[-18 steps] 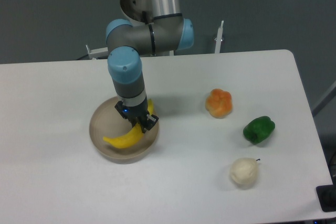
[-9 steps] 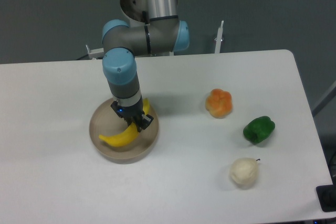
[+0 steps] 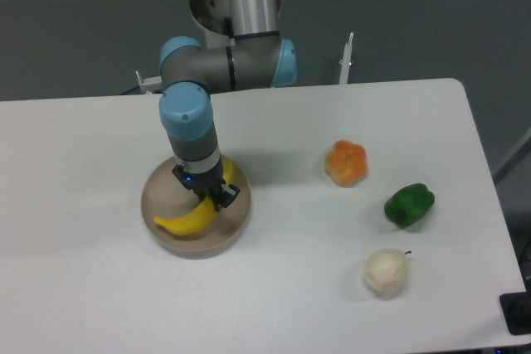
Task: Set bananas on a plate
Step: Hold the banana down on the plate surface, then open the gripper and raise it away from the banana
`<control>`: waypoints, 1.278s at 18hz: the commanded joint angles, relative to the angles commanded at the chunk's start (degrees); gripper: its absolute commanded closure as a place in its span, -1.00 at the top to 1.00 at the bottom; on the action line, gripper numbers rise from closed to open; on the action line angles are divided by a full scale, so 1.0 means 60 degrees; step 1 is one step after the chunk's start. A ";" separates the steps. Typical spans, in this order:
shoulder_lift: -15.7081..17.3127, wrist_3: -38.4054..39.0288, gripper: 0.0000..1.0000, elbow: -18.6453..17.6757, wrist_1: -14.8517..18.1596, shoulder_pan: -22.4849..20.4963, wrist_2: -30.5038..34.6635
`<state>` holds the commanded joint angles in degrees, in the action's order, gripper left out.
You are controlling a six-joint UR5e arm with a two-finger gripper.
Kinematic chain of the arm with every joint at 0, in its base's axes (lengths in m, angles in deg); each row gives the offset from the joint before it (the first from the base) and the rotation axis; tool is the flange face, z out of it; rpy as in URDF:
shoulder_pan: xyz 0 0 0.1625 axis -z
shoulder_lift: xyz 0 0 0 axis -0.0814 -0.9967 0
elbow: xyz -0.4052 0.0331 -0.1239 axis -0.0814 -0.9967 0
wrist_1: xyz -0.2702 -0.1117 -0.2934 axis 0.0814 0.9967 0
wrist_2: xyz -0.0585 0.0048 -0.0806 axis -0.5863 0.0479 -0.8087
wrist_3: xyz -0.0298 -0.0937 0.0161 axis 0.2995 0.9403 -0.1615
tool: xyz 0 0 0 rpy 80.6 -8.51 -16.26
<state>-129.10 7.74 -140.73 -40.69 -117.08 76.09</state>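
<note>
I see my end effector clamped on the upper-right part of the smooth, curved bright-yellow banana, whose long axis runs down-left from the grip across the round beige-grey plate at centre left, so release looks next.

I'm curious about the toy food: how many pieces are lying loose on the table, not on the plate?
3, all right of the plate: an orange pepper farthest back, a green pepper nearer the right edge, and a whitish round fruit nearest the front. None looks hidden.
</note>
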 joint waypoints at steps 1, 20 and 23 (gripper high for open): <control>-0.0029 0.0000 -0.39 -0.0015 0.0000 0.0015 0.0015; 0.0542 -0.0175 1.00 0.1446 0.0015 -0.1522 0.0015; 0.0425 -0.1153 1.00 0.1977 -0.0029 -0.1889 0.0087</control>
<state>-126.55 0.82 -128.86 -40.87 -128.41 76.61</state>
